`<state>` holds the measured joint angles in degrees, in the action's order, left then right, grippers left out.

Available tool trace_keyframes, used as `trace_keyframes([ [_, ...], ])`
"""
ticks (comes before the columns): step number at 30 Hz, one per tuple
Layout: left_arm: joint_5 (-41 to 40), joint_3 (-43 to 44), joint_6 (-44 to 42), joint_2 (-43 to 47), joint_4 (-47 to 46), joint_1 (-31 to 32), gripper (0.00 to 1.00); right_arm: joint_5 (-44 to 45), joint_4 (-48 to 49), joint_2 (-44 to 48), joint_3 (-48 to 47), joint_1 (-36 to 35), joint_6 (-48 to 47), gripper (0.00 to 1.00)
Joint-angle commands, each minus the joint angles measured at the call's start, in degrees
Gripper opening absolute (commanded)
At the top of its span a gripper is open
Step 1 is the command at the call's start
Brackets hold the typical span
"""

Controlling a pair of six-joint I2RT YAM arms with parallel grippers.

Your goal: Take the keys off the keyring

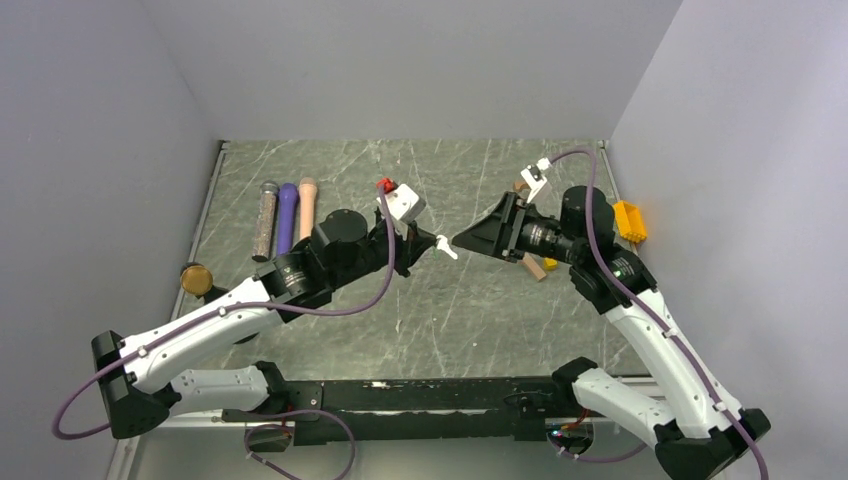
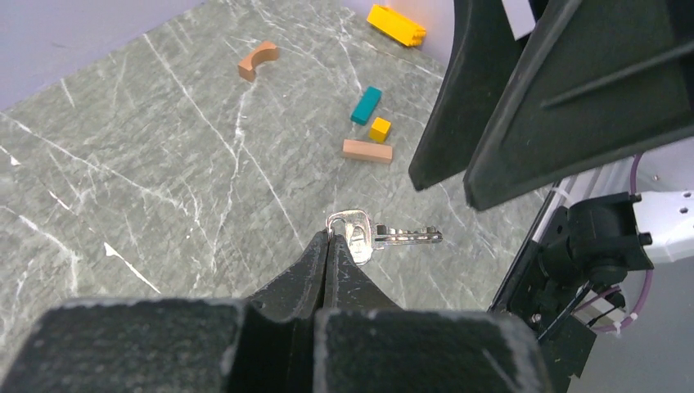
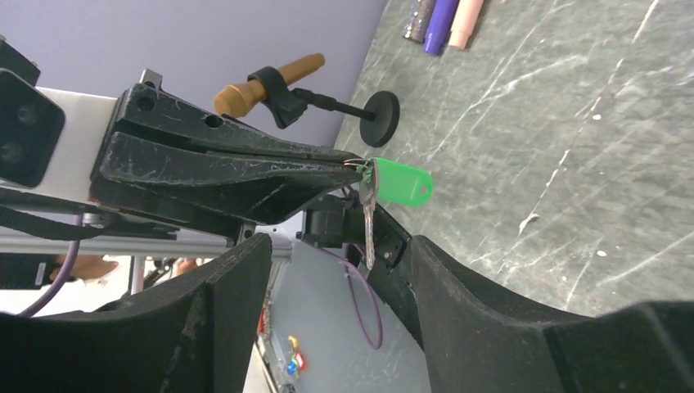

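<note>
My left gripper (image 1: 425,243) is shut on the keyring (image 3: 361,167), a thin wire loop pinched at its fingertips (image 2: 329,237), and holds it above the table. A silver key (image 2: 393,236) hangs from the ring; in the right wrist view it points down (image 3: 370,223). A bright green plastic tag (image 3: 398,182) sticks out from the same ring. My right gripper (image 1: 465,240) is open and empty, its jaws wide (image 3: 340,246), facing the left fingertips a short way from the key. Its black fingers (image 2: 565,98) fill the upper right of the left wrist view.
Three microphones (image 1: 287,215) lie at the back left, with a black disc stand (image 1: 196,278) near them. A teal block (image 2: 366,105), yellow cube (image 2: 380,128), tan bar (image 2: 367,151), orange arch (image 2: 259,60) and yellow brick (image 1: 628,220) lie at the right.
</note>
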<state>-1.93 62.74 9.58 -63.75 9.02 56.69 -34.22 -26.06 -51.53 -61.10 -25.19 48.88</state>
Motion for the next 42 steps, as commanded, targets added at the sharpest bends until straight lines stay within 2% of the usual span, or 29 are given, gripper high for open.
trace_keyframes([
  [1, -5.73, 2.29, 2.93, 2.41, -0.36, 1.09, 0.0, 2.91, 7.38, -0.99, 1.2, -3.75, 3.26, 0.66],
  [9, -6.95, 1.08, 3.43, 4.18, -1.06, 2.17, 0.0, 5.45, 9.92, -3.31, 1.31, -7.84, 4.27, 0.55],
  [18, -8.17, 0.95, 2.52, 4.81, -0.95, 3.74, 0.0, 7.7, 11.8, -4.86, 0.96, -9.61, 5.36, 0.48],
  [25, -9.05, 1.07, 2.02, 5.13, -0.89, 4.3, 0.0, 8.3, 11.5, -5.1, 0.39, -10.43, 5.36, 0.3],
  [35, -10.78, 2.44, 1.04, 3.93, -0.8, 7.09, 0.0, 9.15, 10.71, -4.04, 0.82, -11.45, 5.23, 0.21],
  [42, -14.02, 3.77, -1.09, 2.7, 0.22, 10.08, 0.0, 9.25, 9.77, -3.24, 0.59, -11.66, 4.77, 0.01],
])
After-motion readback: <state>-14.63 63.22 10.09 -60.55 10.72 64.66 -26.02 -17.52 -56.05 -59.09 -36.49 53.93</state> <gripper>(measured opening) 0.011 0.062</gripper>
